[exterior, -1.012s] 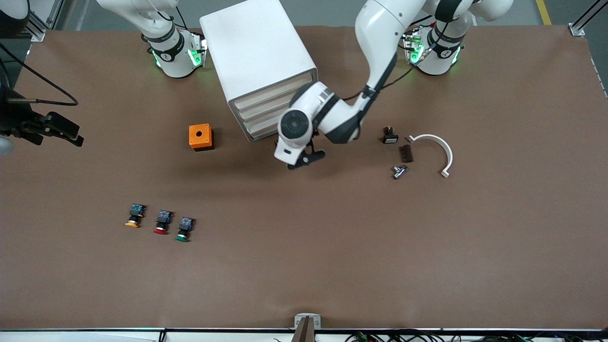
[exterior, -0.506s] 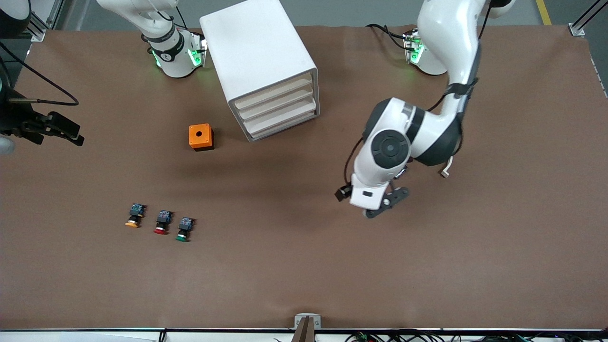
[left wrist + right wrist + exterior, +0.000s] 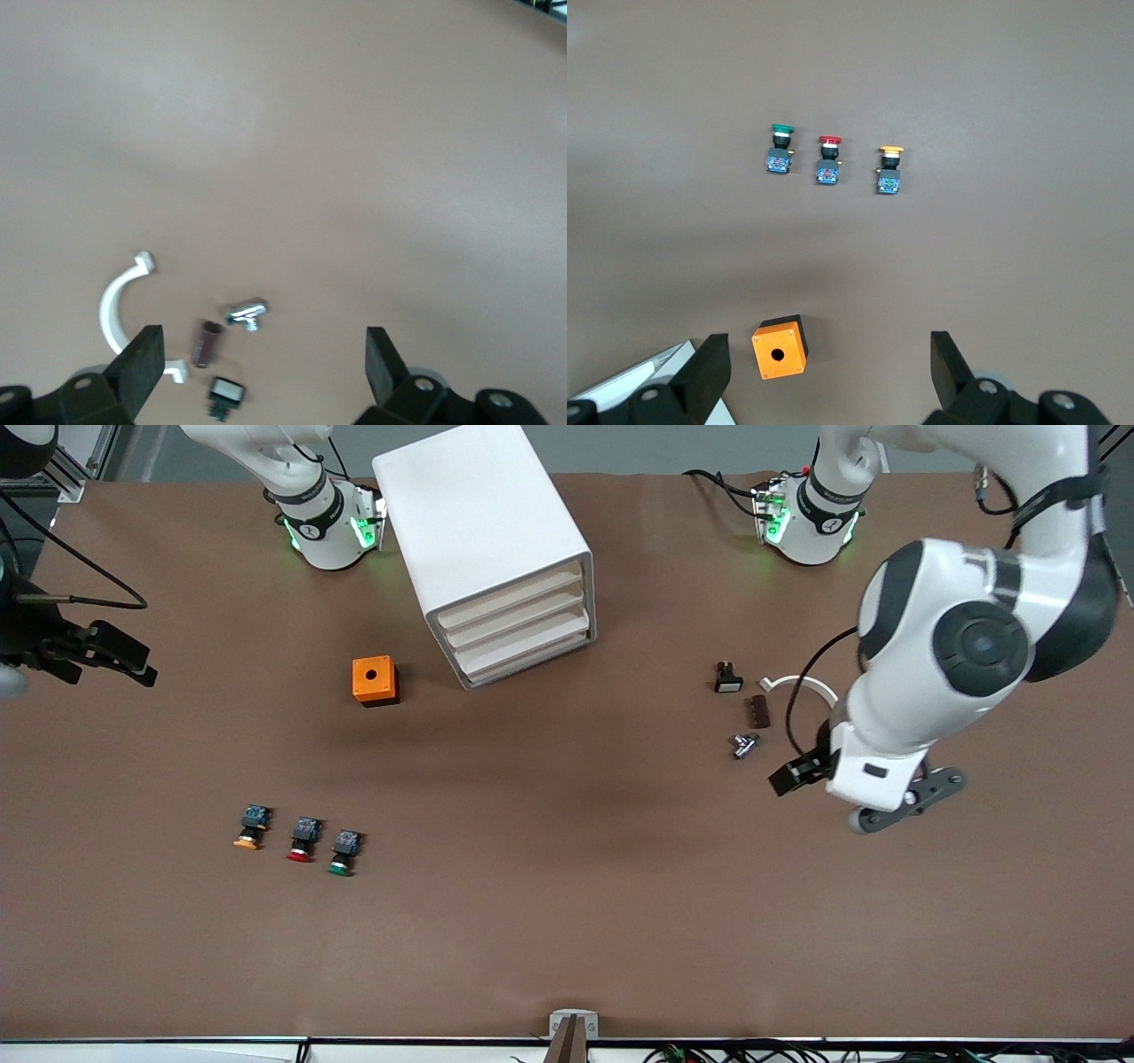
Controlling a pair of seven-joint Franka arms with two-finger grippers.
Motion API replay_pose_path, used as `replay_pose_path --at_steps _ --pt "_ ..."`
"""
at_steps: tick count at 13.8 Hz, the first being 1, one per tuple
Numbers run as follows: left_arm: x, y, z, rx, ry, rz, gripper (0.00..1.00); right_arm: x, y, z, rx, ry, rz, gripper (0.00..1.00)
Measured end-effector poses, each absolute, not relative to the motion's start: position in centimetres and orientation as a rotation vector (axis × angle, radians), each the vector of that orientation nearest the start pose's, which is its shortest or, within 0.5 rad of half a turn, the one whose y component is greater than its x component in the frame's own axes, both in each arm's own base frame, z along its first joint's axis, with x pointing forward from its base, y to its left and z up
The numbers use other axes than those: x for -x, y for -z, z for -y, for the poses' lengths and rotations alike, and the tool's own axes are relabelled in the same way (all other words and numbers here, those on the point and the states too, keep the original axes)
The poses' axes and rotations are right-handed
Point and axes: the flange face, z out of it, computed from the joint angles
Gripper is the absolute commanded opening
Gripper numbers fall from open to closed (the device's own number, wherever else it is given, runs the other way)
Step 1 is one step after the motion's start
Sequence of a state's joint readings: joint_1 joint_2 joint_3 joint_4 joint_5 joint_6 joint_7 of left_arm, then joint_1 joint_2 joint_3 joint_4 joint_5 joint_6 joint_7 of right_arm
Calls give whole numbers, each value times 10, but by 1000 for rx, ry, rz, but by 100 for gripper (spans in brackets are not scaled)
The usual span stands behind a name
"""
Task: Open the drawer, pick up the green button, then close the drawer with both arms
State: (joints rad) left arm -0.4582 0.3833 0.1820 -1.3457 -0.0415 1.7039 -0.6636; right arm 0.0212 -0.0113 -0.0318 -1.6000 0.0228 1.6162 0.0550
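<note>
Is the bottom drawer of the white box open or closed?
Closed. The drawer sits level with the other drawer fronts of the cabinet, nothing sticking out, and no pincer is touching it.

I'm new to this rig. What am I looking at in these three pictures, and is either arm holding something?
Two white robot arms share a brown table. One picture looks down from across the table; the others come from cameras on each wrist. The left gripper is open and empty, over small parts including a white curved piece. The right gripper is open and empty, to one side of the orange box. The white cabinet has its lowest drawer shut. The green button lies beside a red and a yellow one.
</note>
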Motion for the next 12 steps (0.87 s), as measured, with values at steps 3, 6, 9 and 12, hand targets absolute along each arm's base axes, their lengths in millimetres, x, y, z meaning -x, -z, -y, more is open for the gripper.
replay_pose_path --at_steps 3,6,9,12 --pt "-631 -551 166 3089 11 424 100 -555 -620 3 3116 40 -102 100" --pt "-615 -585 121 3105 -37 312 100 -555 -620 3 3116 38 -102 100" --pt "-593 -615 95 3119 -85 219 100 -555 -620 2 3116 39 -100 100" --pt "-576 -623 82 3131 -118 151 100 -555 -620 2 3116 40 -100 100"
